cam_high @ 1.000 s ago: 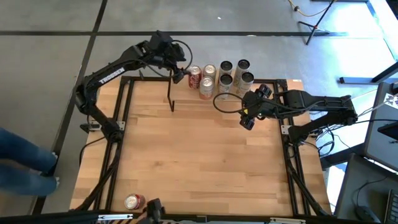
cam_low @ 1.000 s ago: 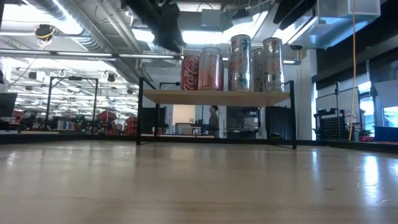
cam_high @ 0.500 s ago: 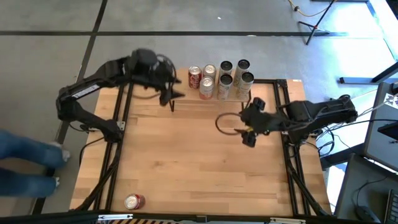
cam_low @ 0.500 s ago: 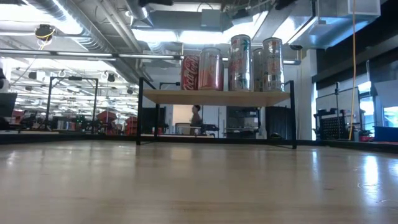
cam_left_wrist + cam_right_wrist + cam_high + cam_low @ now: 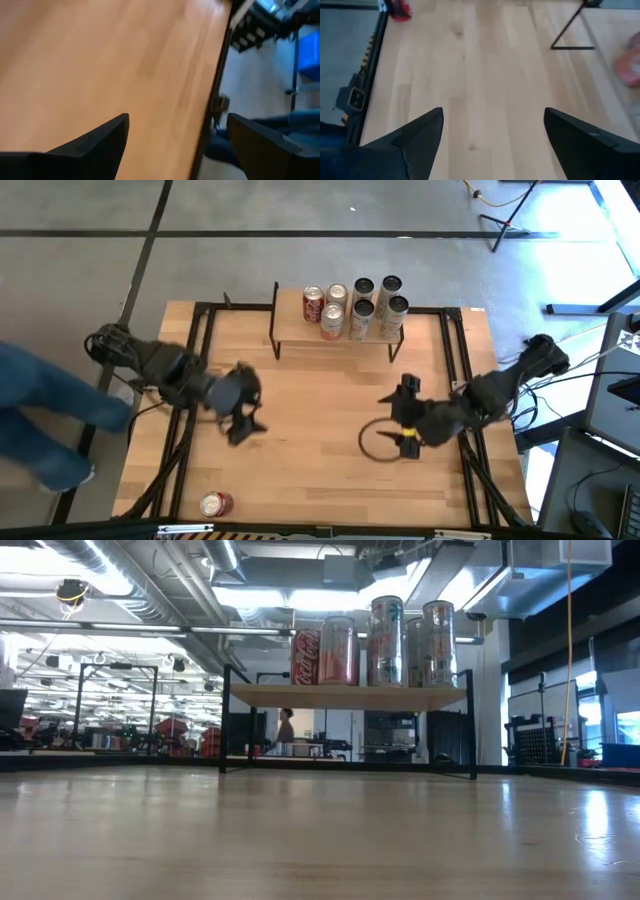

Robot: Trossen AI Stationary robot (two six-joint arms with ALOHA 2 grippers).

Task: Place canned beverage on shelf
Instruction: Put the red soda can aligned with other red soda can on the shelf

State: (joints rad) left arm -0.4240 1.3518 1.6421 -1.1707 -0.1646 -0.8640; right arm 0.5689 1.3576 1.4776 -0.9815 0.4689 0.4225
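Note:
The shelf stands at the table's far edge, on thin black legs. Its board carries several upright cans: a red one, a pink one and tall silver ones. Another red can lies on the table near the near left corner and also shows in the right wrist view. My left gripper is open and empty over the table's left middle, as the left wrist view shows. My right gripper is open and empty over the right middle, as the right wrist view shows.
A person in blue stands beside the table's left edge. A black cable loop hangs by my right gripper. Black frame rails run along the table's left and right sides. Bare wood lies between the grippers.
My left gripper has drawn back from the shelf's left end, toward the near and left edges, and has left the low view. My right gripper has moved toward the near edge. The cans on the shelf have stayed put. The person at the left has come closer.

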